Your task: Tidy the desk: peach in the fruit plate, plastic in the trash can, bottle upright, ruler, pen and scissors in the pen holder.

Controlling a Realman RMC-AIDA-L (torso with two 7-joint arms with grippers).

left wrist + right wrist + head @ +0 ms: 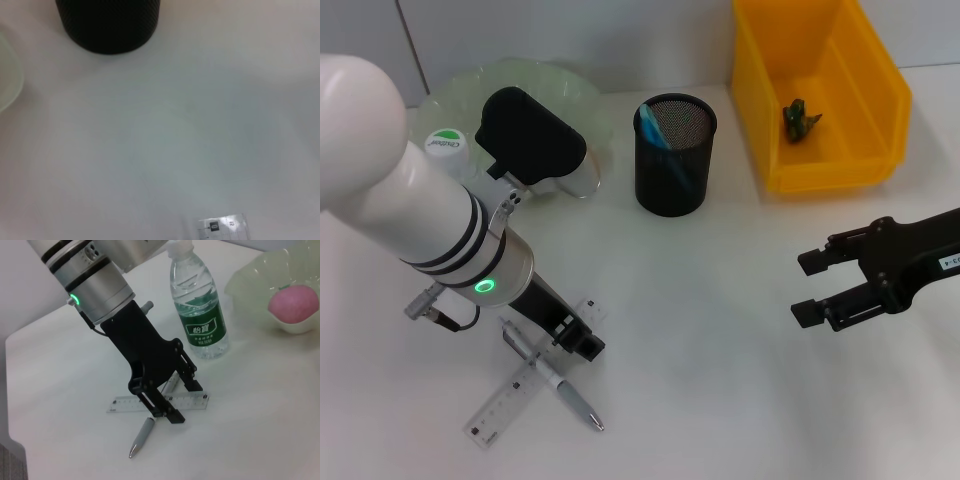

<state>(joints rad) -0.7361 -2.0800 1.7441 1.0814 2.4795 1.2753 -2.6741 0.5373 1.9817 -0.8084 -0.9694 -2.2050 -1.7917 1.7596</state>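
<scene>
Because the left hand [183, 401] stands low over the ruler [125, 404] with its jaws spread, one finger on each side of the strip's width, the main risk sits right beside them: the pen [141, 437] lies crossed with the ruler just to the side of the fingers, so a close here could nudge the pen and send it rolling across the surface [720, 380]. The ruler is thin and lies flat, so I judge the fingers may slide over its edges instead of lifting it. If they do bite, the grip lands toward one end, and the long free part could droop or swing. Just behind the hand, the bottle [200, 315] stands upright near the forearm, and a careless lift or turn might knock it over. Beyond the bottle, the peach [294, 302] already rests in the fruit plate [550, 85]. Farther ahead stands the pen holder [675, 155], with a blue item [652, 128] already inside that could block the ruler's entry. Farthest off, crumpled plastic [800, 118] lies in the trash can [820, 165], while the right hand [810, 285] hovers wide apart, idle and clear of the path.
</scene>
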